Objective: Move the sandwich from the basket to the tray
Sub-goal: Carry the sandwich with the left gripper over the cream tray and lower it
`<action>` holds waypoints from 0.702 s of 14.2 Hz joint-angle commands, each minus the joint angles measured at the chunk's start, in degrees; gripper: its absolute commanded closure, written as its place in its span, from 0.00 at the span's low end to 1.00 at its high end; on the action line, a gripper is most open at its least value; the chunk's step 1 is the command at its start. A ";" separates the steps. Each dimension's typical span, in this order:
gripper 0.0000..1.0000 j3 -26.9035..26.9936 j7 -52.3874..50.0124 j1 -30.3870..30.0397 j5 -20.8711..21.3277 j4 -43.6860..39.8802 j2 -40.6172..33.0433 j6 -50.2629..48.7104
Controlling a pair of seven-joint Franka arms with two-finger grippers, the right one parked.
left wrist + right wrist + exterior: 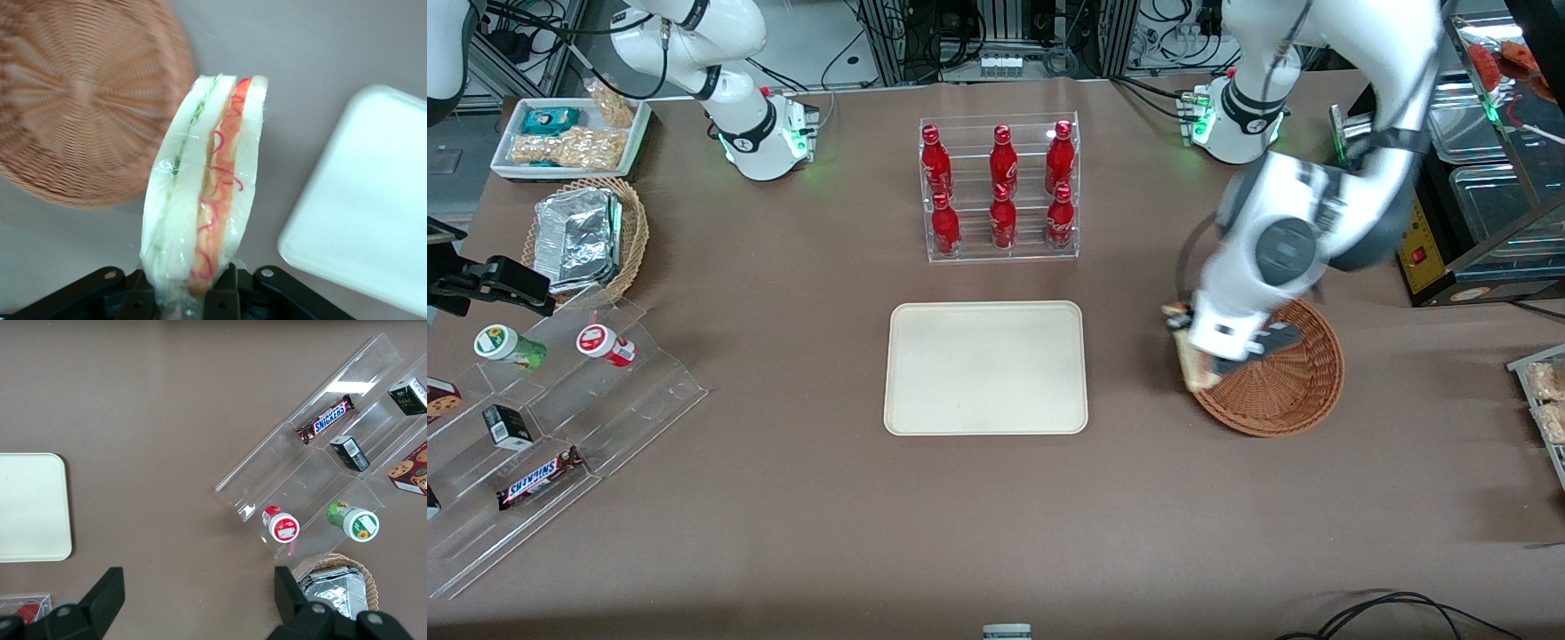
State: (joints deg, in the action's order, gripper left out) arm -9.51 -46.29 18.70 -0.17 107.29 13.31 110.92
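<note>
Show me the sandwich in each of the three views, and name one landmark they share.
Front view: the sandwich hangs in the hand over the basket's rim, on the side toward the tray.
Left wrist view: the sandwich is pinched edge-on in the hand, between basket and tray.
Right wrist view: not in it.
Shared landmark: the tray shows in all three.

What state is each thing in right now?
claw: shut on the sandwich, above the basket's rim on the tray side
sandwich: lifted, wrapped, held on edge
basket: empty
tray: bare, nothing on it yet
cola bottles: six, upright in the clear rack, capped
Snickers bar: lying flat on the clear stepped stand
foil packet: closed, in the tan basket
</note>
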 commanded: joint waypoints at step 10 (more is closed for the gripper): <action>0.93 1.16 -4.42 22.34 1.58 -38.82 35.28 -0.18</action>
State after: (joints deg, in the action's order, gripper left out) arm -9.19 -49.97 39.81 0.45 76.47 43.12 112.68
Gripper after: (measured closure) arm 0.855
